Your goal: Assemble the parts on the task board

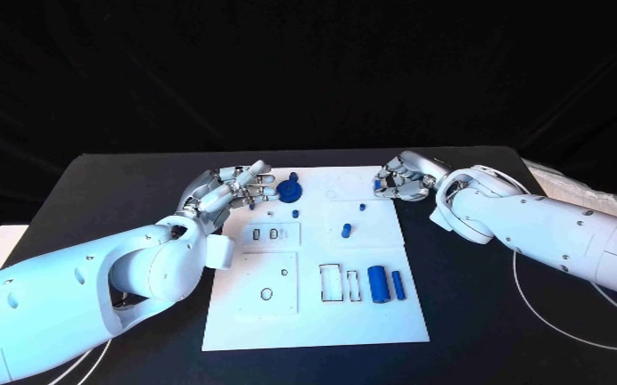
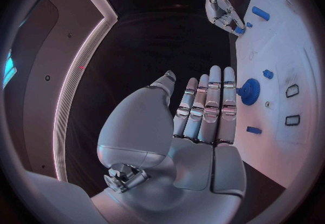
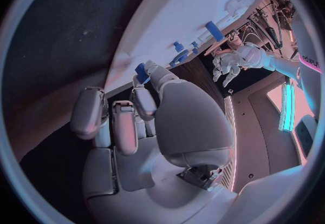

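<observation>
The white task board [image 1: 315, 314] lies mid-table. My left hand [image 1: 235, 185] hovers at its far left corner, fingers stretched out and holding nothing [image 2: 206, 110]. A blue gear [image 1: 291, 192] sits on the board right beside those fingertips [image 2: 249, 91]; I cannot tell whether they touch it. My right hand [image 1: 407, 177] is at the board's far right edge and pinches a small blue part [image 1: 377, 186] between thumb and finger [image 3: 142, 71]. The left wrist view also shows the right hand [image 2: 222, 12] with that part [image 2: 239, 30].
Loose blue parts lie on the board: a small peg [image 1: 347, 229], a tiny one [image 1: 363, 208], another [image 1: 296, 214], a large cylinder [image 1: 378, 283] and a thin one [image 1: 398, 285]. Rectangular slots [image 1: 331, 281] and a round hole [image 1: 267, 294] are cut in the board. A white cable [image 1: 553, 314] runs at the right.
</observation>
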`<state>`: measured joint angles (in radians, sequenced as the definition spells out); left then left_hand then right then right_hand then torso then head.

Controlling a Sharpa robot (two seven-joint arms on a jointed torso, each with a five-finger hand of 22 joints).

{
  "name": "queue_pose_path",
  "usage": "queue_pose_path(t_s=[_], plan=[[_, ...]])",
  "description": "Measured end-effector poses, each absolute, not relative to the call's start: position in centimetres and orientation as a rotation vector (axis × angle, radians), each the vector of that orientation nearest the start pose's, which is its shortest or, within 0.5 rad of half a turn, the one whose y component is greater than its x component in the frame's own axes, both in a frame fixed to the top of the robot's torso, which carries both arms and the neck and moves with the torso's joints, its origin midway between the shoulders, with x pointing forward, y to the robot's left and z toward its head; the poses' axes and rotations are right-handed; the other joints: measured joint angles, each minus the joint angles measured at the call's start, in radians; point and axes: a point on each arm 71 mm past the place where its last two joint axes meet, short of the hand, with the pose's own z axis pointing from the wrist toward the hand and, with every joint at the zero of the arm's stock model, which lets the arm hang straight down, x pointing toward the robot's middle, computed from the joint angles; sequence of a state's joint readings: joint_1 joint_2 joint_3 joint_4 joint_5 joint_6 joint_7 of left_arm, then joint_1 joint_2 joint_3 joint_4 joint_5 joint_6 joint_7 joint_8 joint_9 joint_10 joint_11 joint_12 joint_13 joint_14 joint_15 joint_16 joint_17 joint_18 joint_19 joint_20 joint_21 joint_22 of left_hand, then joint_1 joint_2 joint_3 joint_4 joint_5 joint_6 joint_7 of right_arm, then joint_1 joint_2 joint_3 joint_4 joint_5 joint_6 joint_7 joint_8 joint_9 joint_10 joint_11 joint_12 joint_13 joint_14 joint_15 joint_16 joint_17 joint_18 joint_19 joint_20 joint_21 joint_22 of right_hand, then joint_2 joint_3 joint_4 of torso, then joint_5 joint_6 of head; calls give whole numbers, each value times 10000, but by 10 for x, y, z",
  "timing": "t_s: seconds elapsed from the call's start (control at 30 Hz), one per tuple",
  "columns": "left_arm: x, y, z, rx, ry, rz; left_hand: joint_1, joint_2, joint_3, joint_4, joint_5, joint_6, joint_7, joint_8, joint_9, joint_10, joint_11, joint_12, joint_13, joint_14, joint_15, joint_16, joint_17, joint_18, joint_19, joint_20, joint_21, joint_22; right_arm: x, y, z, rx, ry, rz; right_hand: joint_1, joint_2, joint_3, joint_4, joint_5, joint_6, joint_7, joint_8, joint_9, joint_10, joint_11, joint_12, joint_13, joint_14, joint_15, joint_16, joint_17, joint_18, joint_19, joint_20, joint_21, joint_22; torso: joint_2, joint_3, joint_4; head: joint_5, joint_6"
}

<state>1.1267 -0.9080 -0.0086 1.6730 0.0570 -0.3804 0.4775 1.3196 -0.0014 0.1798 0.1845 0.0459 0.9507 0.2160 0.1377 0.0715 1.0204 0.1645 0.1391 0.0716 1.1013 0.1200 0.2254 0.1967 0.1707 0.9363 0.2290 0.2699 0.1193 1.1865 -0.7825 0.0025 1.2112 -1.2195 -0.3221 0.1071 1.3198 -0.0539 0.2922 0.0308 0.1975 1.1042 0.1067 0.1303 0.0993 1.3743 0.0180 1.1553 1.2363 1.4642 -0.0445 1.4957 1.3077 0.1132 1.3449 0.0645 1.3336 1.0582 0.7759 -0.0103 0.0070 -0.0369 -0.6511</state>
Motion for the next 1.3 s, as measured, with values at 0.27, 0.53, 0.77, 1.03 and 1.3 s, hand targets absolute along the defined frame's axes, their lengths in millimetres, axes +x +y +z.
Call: queue_pose_path(t_s=[0.27, 0.53, 0.77, 1.03, 1.3], plan=[[456, 206, -186, -12002, 13400, -15979, 0, 0, 0, 0, 0, 0, 0, 0, 0, 0, 0, 0, 0, 0, 0, 0, -1, 0, 0, 0, 0, 0, 526, -236, -171, 736, 15564, 7539, -88, 124, 89, 6, 59, -1, -1, -2, 1, 0, 1, 25, 22, 24, -24, 0, -1, 2, 36, -36, 0, 7, -10, -7, -3, 7, 7], [458, 210, -188, -12301, 13289, -15886, 0, 0, 0, 0, 0, 0, 0, 0, 0, 0, 0, 0, 0, 0, 0, 0, 9, 0, 0, 0, 0, -12, 509, -181, -165, 295, 15681, 8123, -157, 269, 132, 50, 51, -5, -6, -84, 1, 0, 2, -79, -69, 24, -23, 0, -1, 4, 35, -36, 0, -17, -32, -19, -3, 126, -68], [461, 214, -190, -12658, 13147, -15758, 0, 0, 0, 0, 0, 0, 0, 0, 0, 0, 0, 0, 0, 0, 0, -43, 9, 0, 0, 0, 0, -11, 491, -125, -171, -703, 15940, 8384, -140, 330, 164, 20, 30, -21, -21, -108, 1, 0, 2, -284, -203, 24, -23, -1, -2, 7, -3, -73, 0, -91, -69, -53, 21, 275, -172], [463, 216, -191, -12855, 13075, -15717, 0, 0, 0, 0, 0, 0, 0, 0, 0, 0, 0, 0, 0, 0, 0, -48, 8, 0, 0, 0, 0, -11, 484, -90, -181, -1569, 16172, 8067, -140, 330, 164, 20, 11, -38, -38, -108, 1, -67, 9, -326, -257, 24, -23, -1, -3, 10, -3, -73, -1, -157, -81, -77, 56, 383, -248], [463, 215, -192, -12917, 13067, -15737, 0, 0, 0, 0, 0, 0, 0, 0, 0, 0, 0, 0, 0, 0, 0, -48, 7, 0, 0, 0, 0, -11, 479, -71, -196, -2034, 16561, 7827, -140, 330, 162, 20, -24, -56, -55, -108, 1, -92, 33, -403, -292, 24, -22, -58, -3, 14, -38, -108, -55, -231, -75, -71, 43, 456, -310]])
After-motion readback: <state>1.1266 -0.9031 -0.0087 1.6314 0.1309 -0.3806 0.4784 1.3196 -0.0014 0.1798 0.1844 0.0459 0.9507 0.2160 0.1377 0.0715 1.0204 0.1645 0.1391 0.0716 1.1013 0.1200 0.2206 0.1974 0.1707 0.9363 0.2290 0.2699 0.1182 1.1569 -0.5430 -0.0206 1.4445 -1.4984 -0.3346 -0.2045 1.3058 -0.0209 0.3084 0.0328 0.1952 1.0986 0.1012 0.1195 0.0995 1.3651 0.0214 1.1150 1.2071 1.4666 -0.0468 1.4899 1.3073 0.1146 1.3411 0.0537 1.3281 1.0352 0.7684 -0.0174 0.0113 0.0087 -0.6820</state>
